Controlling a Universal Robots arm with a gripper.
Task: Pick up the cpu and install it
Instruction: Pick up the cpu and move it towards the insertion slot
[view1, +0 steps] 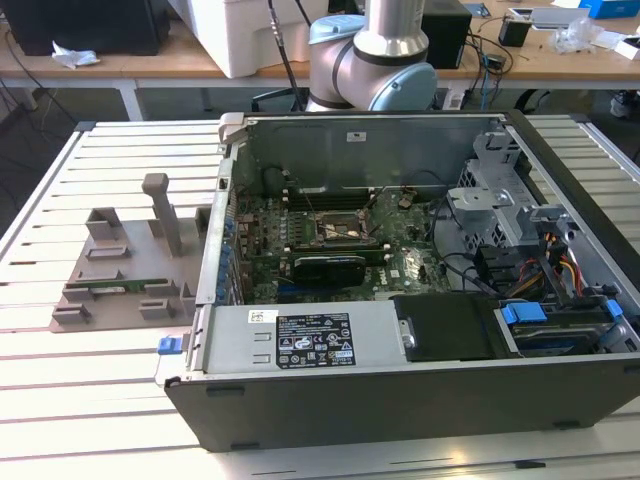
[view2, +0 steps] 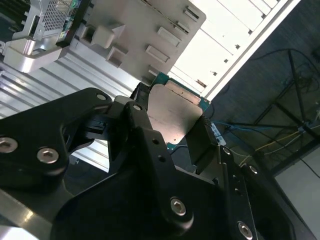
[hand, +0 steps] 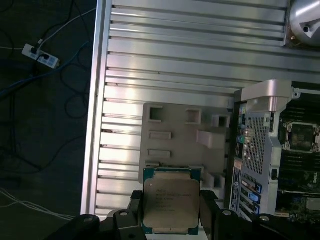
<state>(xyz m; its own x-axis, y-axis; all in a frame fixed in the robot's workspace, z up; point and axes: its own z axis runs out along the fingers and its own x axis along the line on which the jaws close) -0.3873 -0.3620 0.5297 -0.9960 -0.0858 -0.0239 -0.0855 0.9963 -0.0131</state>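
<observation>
The exterior view looks obliquely down over the slatted tabletop (view1: 90, 400) at the open computer case (view1: 400, 300). Both wrist views sit close behind the pincer (hand: 171, 214) and cpu (hand: 171, 200), facing down; all three views share the grey fixture (view1: 130, 270).

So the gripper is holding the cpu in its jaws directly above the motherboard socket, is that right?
Not quite. The gripper does hold the cpu in its jaws, but above the gray holder plate on the slatted table, not the socket. The first wrist view shows the socket off to the side, inside the case.
</observation>
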